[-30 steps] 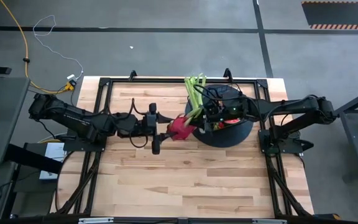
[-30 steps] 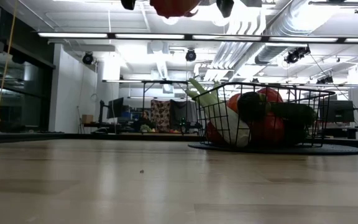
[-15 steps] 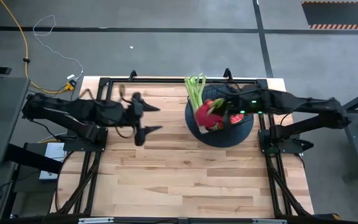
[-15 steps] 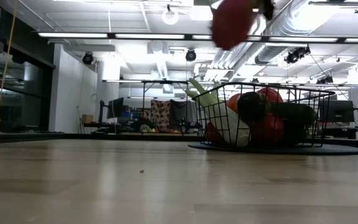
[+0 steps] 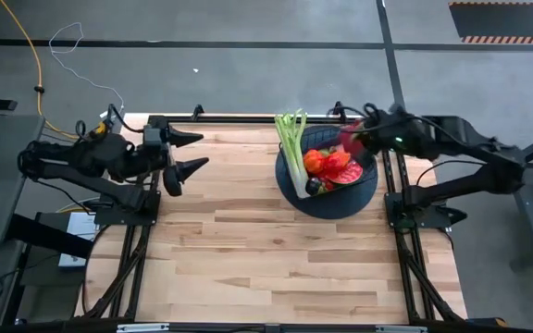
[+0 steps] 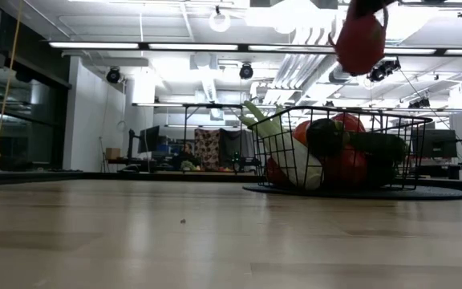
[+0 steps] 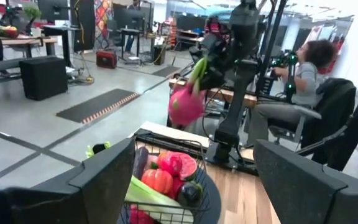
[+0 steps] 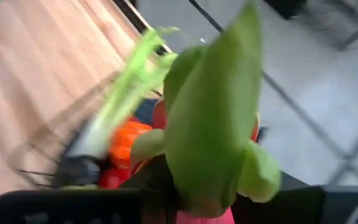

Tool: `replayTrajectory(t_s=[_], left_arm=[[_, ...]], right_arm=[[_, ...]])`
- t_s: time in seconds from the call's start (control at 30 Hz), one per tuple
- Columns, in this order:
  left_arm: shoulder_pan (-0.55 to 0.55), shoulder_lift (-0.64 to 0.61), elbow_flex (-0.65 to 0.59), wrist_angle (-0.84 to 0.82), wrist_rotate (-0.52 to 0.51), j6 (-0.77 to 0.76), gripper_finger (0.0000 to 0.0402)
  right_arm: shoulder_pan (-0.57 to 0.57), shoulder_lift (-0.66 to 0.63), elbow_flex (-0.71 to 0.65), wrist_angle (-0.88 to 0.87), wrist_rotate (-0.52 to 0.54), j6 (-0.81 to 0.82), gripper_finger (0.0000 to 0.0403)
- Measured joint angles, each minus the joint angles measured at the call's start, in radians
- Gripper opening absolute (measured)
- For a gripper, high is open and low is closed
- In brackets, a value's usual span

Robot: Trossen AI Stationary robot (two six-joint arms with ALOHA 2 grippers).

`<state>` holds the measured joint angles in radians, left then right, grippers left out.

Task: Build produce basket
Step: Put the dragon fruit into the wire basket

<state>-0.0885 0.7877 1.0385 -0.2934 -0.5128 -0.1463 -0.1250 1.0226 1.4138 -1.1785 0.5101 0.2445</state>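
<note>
Overhead, right tool [image 5: 363, 136] grips dragon fruit [image 7: 186, 104] (above basket [image 6: 339, 151]).

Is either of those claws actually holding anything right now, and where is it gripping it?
Yes. The right claw holds the pink dragon fruit by its green leafy end, up above the basket. The left claw is open and holds nothing.

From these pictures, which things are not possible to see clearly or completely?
- Right gripper: fingers hidden behind the dragon fruit in its own wrist view; a dark blur from above.
- Dragon fruit: top cut off in the low view.
- Basket: the produce at the bottom is covered by the upper pieces and the celery.
- Left gripper: out of the low view.
</note>
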Motion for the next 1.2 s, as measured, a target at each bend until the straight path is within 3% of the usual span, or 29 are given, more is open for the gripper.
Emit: replayTrajectory(t_s=[0.13,0.3,0.77,0.97,1.2], left_arm=[[0.0,-0.003,-0.008,0.013,-0.001,0.0,0.0314],[0.0,0.006,-0.008,0.012,-0.001,0.0,0.0314],[0.0,0.005,-0.008,0.012,0.0,0.0,0.0314],[0.0,0.005,-0.008,0.013,0.0,0.0,0.0314],[0.0,0.006,-0.008,0.013,0.0,0.0,0.0314]], right_arm=[[-0.058,0.117,0.081,-0.054,0.033,-0.165,0.0087],[-0.143,0.263,0.078,-0.062,0.032,-0.341,0.0087],[-0.212,0.684,0.077,-0.122,0.069,-0.575,0.0087],[-0.212,0.769,0.077,-0.142,0.073,-0.639,0.0092],[-0.212,0.783,0.077,-0.142,0.063,-0.64,0.0118]])
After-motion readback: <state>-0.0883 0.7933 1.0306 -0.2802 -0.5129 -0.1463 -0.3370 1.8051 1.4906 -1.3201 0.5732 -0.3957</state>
